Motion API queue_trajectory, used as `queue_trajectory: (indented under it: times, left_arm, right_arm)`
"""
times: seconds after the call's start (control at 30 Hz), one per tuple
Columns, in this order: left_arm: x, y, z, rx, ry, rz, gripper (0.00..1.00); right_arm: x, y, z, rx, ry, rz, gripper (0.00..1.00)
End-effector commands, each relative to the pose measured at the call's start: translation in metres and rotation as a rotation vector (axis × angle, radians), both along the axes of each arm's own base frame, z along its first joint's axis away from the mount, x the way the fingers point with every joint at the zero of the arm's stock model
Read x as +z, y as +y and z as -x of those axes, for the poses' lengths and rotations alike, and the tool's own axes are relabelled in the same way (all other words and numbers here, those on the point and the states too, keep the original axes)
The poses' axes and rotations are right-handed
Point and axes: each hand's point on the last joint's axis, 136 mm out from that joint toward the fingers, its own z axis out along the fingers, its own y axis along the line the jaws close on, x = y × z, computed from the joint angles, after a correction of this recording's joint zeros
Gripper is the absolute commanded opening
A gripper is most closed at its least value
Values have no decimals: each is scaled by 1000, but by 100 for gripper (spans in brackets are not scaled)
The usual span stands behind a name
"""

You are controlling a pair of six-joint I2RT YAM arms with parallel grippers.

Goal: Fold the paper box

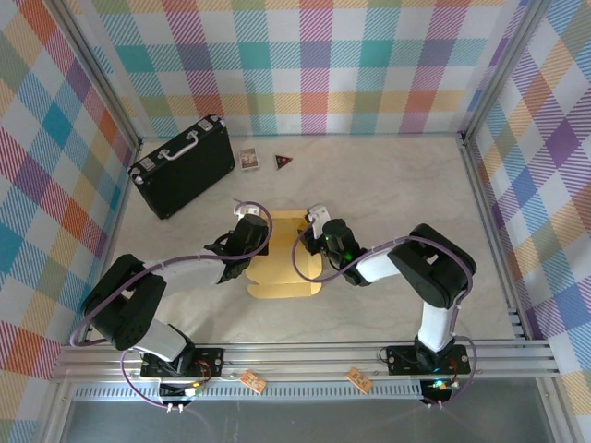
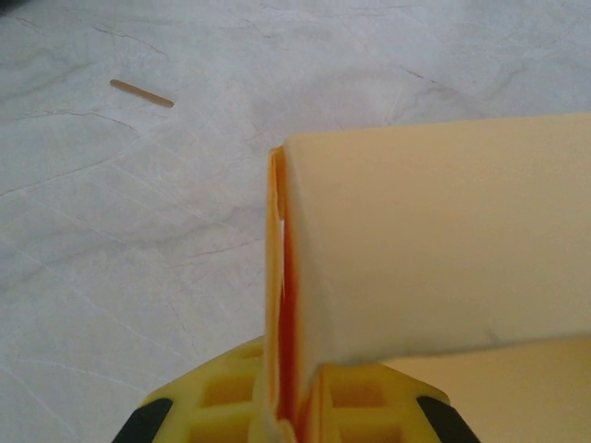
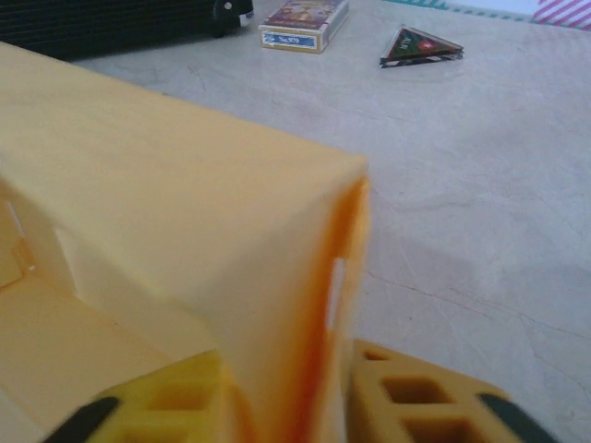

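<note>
Left wall of paper box [image 1: 282, 268] clamped upright in left gripper [image 2: 295, 411] jaws, so fold is kept; right wall set between right gripper [image 3: 286, 401] jaws, grip unclear.

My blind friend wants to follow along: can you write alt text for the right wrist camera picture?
A folded-up wall of the mustard-yellow paper box stands close up between the right arm's yellow fingers. Beyond it, on the pale marbled table, lie a small printed card box, a dark triangular packet and the edge of a black case.
</note>
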Motion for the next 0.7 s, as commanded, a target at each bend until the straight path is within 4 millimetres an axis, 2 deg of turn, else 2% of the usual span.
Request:
queue_trajectory:
  times: [0.0, 0.07, 0.13, 0.3, 0.37, 0.47, 0.57, 0.67]
  left_arm:
    - [18, -3, -5, -2, -43, 0, 0]
    - [19, -3, -4, -4, -44, 4, 0]
    - [20, -4, -3, -9, -45, 7, 0]
    - [19, -9, -1, -27, -17, 19, 0]
    - [17, -13, 2, -44, 25, 19, 27]
    - [22, -17, 9, -64, 62, 46, 49]
    - [33, -17, 20, -78, 86, 81, 69]
    - [48, -25, 32, -132, 136, 116, 78]
  right_arm:
    - [12, 3, -2, 10, -24, 10, 17]
    - [14, 4, -3, 8, -22, 13, 8]
    - [17, 7, -4, 15, -18, 11, 4]
    - [13, 7, -6, -1, 26, 15, 0]
    - [10, 2, -8, -37, 57, 40, 0]
    - [10, -2, -8, -48, 84, 83, 0]
    - [17, -5, -8, -62, 108, 93, 0]
    - [15, -4, -5, -52, 154, 117, 0]
